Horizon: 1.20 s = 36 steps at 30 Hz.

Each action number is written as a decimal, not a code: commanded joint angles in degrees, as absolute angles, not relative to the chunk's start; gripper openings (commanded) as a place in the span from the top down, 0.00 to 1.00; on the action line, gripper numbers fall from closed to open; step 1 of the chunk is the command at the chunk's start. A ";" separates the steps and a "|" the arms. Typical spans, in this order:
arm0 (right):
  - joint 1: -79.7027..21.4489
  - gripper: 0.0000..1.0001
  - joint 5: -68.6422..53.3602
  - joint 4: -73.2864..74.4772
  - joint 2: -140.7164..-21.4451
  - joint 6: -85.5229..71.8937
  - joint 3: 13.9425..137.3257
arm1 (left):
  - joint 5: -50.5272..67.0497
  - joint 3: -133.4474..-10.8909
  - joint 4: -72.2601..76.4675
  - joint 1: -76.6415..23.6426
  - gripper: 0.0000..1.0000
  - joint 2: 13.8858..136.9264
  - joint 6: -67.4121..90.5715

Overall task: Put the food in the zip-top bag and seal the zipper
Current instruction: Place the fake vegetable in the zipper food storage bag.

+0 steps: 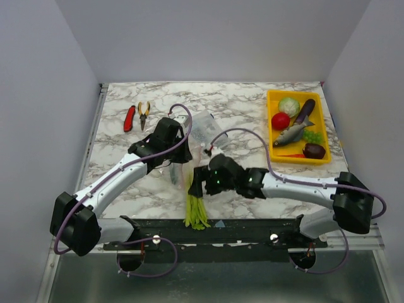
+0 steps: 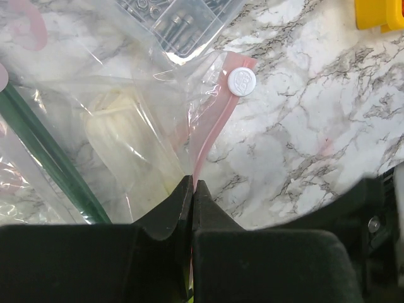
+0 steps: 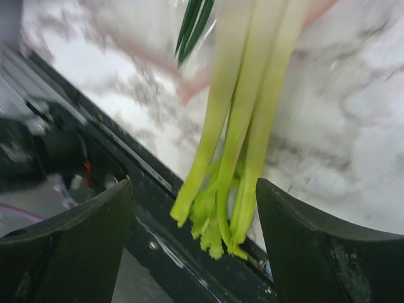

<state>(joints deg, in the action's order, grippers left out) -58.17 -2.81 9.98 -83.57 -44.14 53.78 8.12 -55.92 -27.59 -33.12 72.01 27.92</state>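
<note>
Green stalks (image 1: 197,213) lie at the table's (image 1: 145,189) near edge, tips over the black rail (image 1: 252,225). Right gripper (image 3: 194,196) straddles them, fingers wide apart. Left gripper (image 2: 192,186) pinched tight on the bag's (image 2: 126,126) pink zipper (image 2: 214,126). Other food (image 1: 293,132) in yellow tray (image 1: 326,129), far right.

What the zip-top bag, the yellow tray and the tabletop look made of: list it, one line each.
Zip-top bag: thin clear plastic film, glossy; it creases and catches glints.
Yellow tray: probably rigid moulded plastic, smooth; even colour and a raised rim.
Tabletop: white with grey veins, a marble look; whether it is real stone or printed laminate cannot be told.
</note>
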 commanded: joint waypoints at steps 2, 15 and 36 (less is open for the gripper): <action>-70.33 0.20 22.11 3.18 -83.01 -42.10 45.40 | 8.08 -57.85 -28.18 -33.11 1.00 71.61 28.56; -76.38 0.11 34.13 -16.66 -98.26 -39.66 45.83 | 9.40 -57.92 -27.95 -33.09 1.00 71.89 28.37; -76.13 1.00 25.65 -5.88 -82.56 -39.15 44.51 | 10.29 -57.00 -25.94 -33.09 1.00 66.09 25.41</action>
